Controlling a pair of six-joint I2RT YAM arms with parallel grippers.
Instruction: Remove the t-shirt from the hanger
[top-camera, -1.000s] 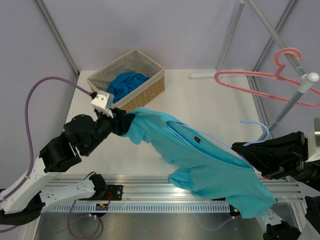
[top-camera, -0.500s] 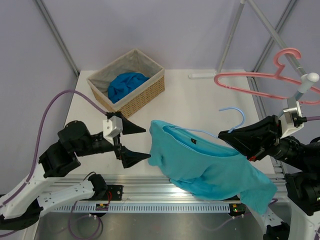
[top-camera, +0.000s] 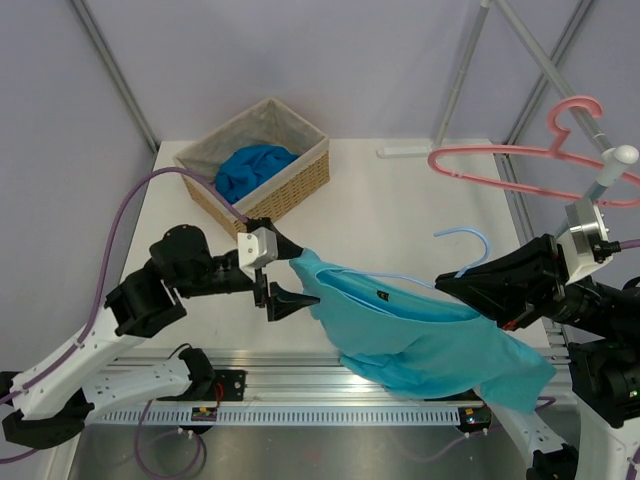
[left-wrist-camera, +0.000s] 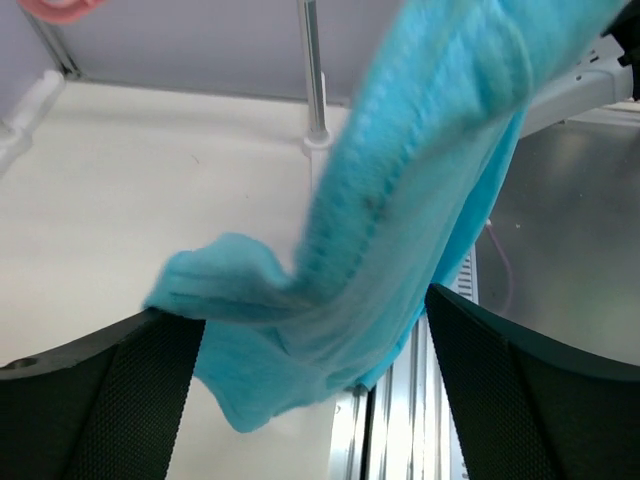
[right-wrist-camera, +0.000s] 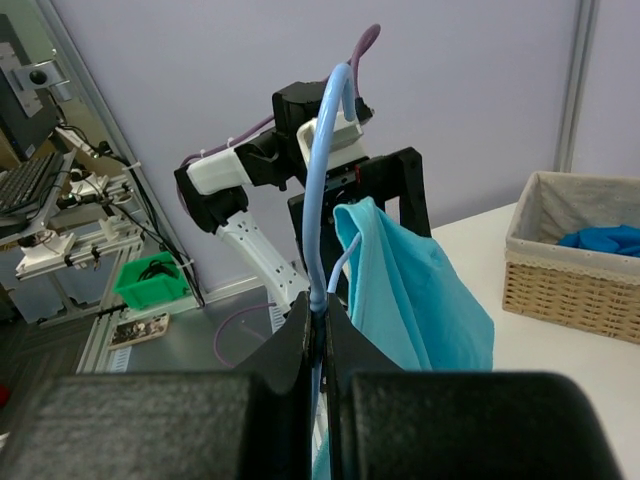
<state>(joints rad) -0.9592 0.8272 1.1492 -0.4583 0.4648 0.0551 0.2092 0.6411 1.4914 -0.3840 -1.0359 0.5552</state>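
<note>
The teal t-shirt (top-camera: 420, 335) hangs on the thin light-blue hanger (top-camera: 468, 238), sagging over the table's front edge. My right gripper (top-camera: 450, 284) is shut on the hanger's wire below the hook; in the right wrist view the hanger (right-wrist-camera: 322, 170) rises from the gripper (right-wrist-camera: 322, 312) with the t-shirt (right-wrist-camera: 410, 290) draped to its right. My left gripper (top-camera: 306, 275) stands open at the shirt's left end. In the left wrist view the t-shirt (left-wrist-camera: 400, 220) hangs loose between the wide-spread fingers (left-wrist-camera: 100, 400) of the gripper (left-wrist-camera: 315, 385).
A wicker basket (top-camera: 300, 180) holding a dark blue cloth (top-camera: 250, 165) stands at the table's back left. A pink hanger (top-camera: 520, 160) hangs on a stand at the right. An aluminium rail (top-camera: 300, 385) runs along the near edge.
My left gripper let go of the shirt's sleeve, opened wide, then moved right to the shirt's left end. The shirt slackened toward the right, and the right arm lowered the hanger slightly.
</note>
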